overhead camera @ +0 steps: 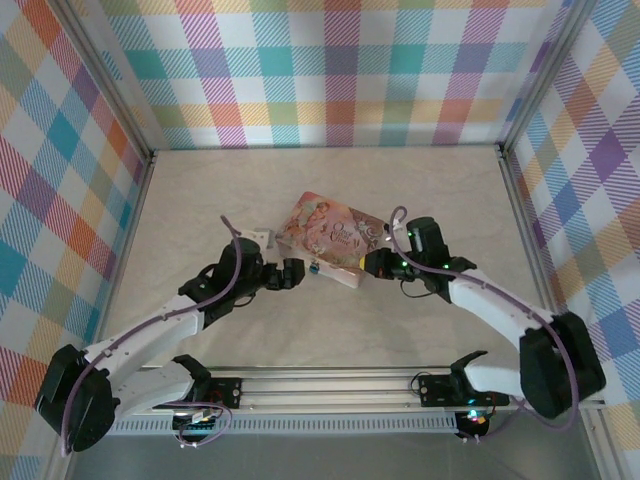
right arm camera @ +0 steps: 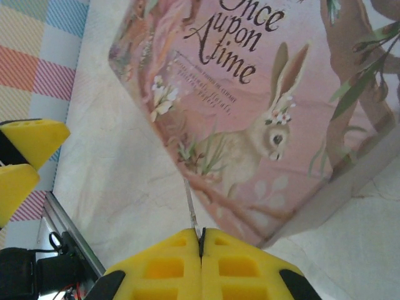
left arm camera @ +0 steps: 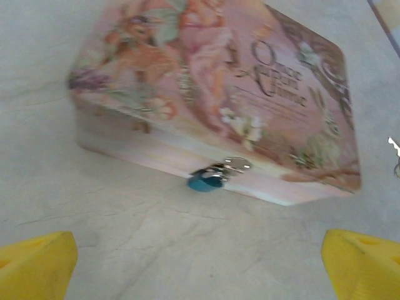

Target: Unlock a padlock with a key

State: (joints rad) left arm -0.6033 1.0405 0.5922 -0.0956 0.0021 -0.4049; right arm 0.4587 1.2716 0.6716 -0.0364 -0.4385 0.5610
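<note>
Padlock (left arm camera: 207,180), small and blue, hangs by its metal shackle at the clasp of the pink tin (left arm camera: 219,94), on the tin's side facing the near edge of the counter (overhead camera: 330,330). The tin lies about mid-counter. Left tool (left arm camera: 200,265) sits just before the padlock, fingers spread wide, holding nothing. Right tool (right arm camera: 201,240), beside the tin's near right corner, is closed on a thin metal blade, probably the key (right arm camera: 190,209).
</note>
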